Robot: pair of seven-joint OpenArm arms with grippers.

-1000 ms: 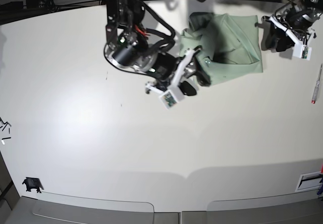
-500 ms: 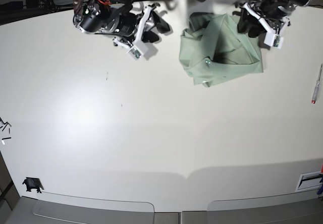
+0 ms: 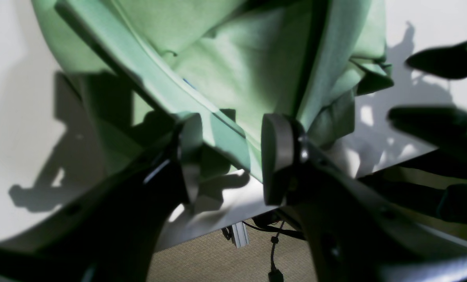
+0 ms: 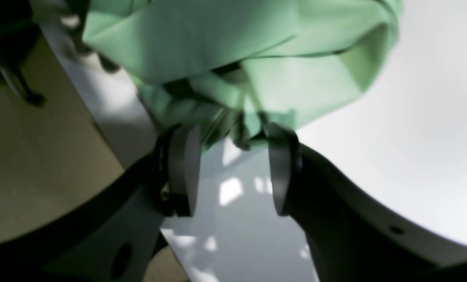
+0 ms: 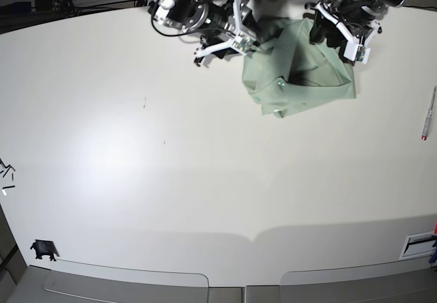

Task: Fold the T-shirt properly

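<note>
Base view: pen (image 5: 428,114) lies right of T-shirt (image 5: 300,71), well apart.

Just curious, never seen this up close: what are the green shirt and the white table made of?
T-shirt: looks like soft matte cotton-like cloth; it creases and droops in folds. Table: seems a hard, smooth, white laminate or painted board with a faint sheen; exact material unclear.
</note>
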